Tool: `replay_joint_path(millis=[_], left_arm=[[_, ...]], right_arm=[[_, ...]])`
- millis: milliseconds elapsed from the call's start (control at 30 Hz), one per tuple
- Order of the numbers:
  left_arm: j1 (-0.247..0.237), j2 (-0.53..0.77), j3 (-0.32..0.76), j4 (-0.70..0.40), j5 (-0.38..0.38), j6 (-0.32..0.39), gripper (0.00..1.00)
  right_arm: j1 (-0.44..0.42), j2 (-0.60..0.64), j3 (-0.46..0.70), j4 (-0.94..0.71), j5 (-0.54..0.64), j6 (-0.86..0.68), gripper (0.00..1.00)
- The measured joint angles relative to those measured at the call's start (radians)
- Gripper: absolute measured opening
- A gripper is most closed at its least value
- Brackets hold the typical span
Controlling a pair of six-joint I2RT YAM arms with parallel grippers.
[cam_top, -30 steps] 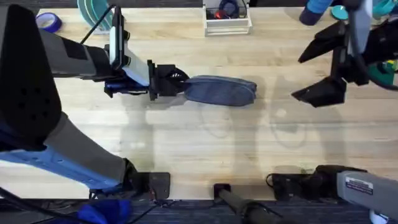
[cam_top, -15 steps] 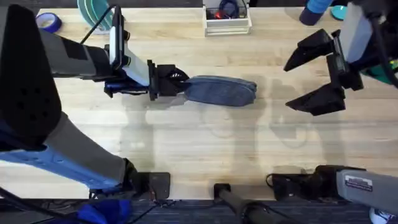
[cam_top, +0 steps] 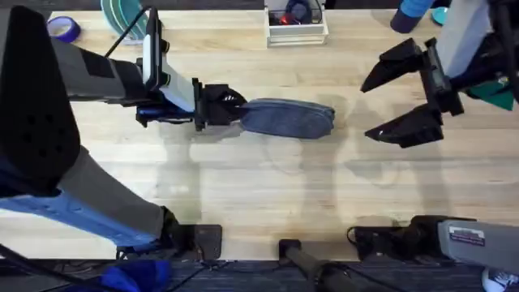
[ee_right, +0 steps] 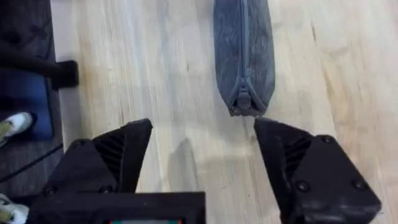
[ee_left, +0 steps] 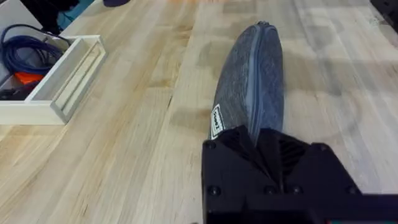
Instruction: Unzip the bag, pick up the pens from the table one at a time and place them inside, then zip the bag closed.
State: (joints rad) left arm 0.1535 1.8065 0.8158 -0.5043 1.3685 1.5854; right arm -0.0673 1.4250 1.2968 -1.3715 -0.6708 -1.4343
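The bag (cam_top: 288, 119) is held up above the middle of the table (cam_top: 259, 195), zipped shut. The left gripper (cam_top: 220, 105) pinches the bag's end, I think to keep it from moving. The right gripper (cam_top: 397, 93) hangs spread wide near the other end, where the zip pull (ee_right: 242, 102) sits, likely ready to grab it.

The left arm reaches across from its base side, its end effector (cam_top: 231, 108) lying low with the black fingers closed together on the near end of the bag (cam_top: 288, 118). The right arm is raised, its end effector (cam_top: 399, 96) spread wide apart, gripping nothing
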Motion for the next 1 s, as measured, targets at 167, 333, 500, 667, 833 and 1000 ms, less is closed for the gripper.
replay_joint_path(millis=[167, 333, 500, 667, 833, 1000], left_arm=[[0.000, 0.000, 0.000, 0.000, 0.000, 0.000, 0.042], [0.000, 0.000, 0.000, 0.000, 0.000, 0.000, 0.042], [0.000, 0.000, 0.000, 0.000, 0.000, 0.000, 0.042], [0.000, 0.000, 0.000, 0.000, 0.000, 0.000, 0.042], [0.000, 0.000, 0.000, 0.000, 0.000, 0.000, 0.042], [0.000, 0.000, 0.000, 0.000, 0.000, 0.000, 0.042]], right_arm=[[0.004, 0.041, -0.016, 0.049, -0.004, -0.003, 0.997], [0.007, 0.051, -0.087, 0.159, -0.003, 0.006, 0.997], [0.028, 0.052, -0.163, 0.242, -0.004, 0.033, 0.997], [0.073, 0.052, -0.219, 0.367, -0.003, 0.078, 0.997], [0.105, 0.052, -0.274, 0.460, -0.004, 0.120, 0.998], [0.106, 0.052, -0.292, 0.470, -0.003, 0.129, 0.875]])
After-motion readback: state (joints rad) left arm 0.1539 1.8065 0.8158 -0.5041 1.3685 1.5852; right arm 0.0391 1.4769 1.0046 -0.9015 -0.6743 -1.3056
